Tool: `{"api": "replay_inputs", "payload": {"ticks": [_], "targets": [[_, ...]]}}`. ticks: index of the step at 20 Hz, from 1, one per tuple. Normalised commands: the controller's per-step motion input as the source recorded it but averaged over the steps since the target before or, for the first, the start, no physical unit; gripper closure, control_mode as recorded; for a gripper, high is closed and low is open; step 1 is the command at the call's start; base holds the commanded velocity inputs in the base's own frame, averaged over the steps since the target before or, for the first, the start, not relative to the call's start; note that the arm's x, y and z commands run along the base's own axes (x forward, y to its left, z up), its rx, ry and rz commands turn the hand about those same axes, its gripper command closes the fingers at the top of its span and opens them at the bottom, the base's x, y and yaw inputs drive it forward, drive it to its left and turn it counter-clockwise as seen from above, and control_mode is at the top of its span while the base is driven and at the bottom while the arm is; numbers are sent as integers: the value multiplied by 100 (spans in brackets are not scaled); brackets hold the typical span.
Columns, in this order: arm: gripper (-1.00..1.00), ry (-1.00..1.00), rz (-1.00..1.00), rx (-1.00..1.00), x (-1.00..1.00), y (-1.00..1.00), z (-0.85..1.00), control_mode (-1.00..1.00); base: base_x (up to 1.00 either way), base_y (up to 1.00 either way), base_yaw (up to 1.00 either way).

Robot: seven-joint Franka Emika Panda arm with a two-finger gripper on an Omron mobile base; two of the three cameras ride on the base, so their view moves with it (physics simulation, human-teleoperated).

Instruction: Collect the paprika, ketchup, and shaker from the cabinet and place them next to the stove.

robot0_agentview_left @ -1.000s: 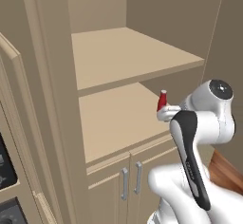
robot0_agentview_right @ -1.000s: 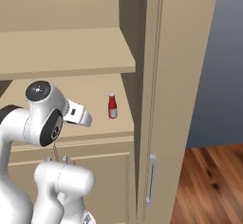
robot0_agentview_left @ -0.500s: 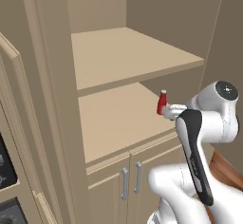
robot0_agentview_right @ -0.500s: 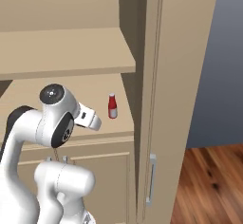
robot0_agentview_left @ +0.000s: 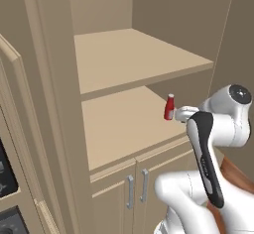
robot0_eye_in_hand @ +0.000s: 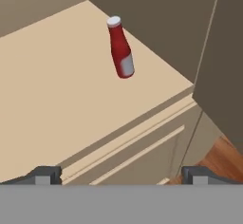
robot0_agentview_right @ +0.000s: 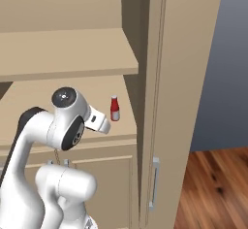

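Setting: a simulated kitchen, with the tall beige cabinet (robot0_agentview_left: 124, 79) dead ahead, its open shelves facing the arm. Wooden floor (robot0_agentview_right: 213, 184) shows off to the right, past the cabinet's side panel, below a grey wall.
Upper shelf: a bare beige board (robot0_agentview_left: 134, 54) running across the unit in the left base view.
Lower shelf: this is where the action is. The board (robot0_eye_in_hand: 61, 85) is bare apart from one red bottle near its front right corner.
Ketchup: the slim red bottle (robot0_agentview_left: 169, 107) stands upright on that lower shelf, close to the cabinet's right inner wall and set back a little from the front edge. The right base view has it (robot0_agentview_right: 115, 108) just beyond the arm's wrist. The hand view shows it (robot0_eye_in_hand: 120, 49) with a pale cap and a pale patch on its lower body; it looks tilted there, but that is the camera rolling with the hand.
Doors: two small doors (robot0_agentview_left: 134, 193) with metal bar handles sit shut beneath the lower shelf.
Gripper: and here it is in the hand view (robot0_eye_in_hand: 121, 174), the two dark finger tips spread wide apart with nothing between them. It hangs outside the shelf's front edge, short of the ketchup and not touching it.
Arm: the white arm (robot0_agentview_left: 218, 144) stands in front of the doors, with its wrist level with the lower shelf.
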Motion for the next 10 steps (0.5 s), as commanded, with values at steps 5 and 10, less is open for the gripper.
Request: {"api": "replay_inputs", "payload": {"ticks": [5,10], "targets": [[-100,-5,0,1,25,-1,0,-100,0,0,0],[-100,-11,0,0,22,-2,3,-100,0,0,0]]}}
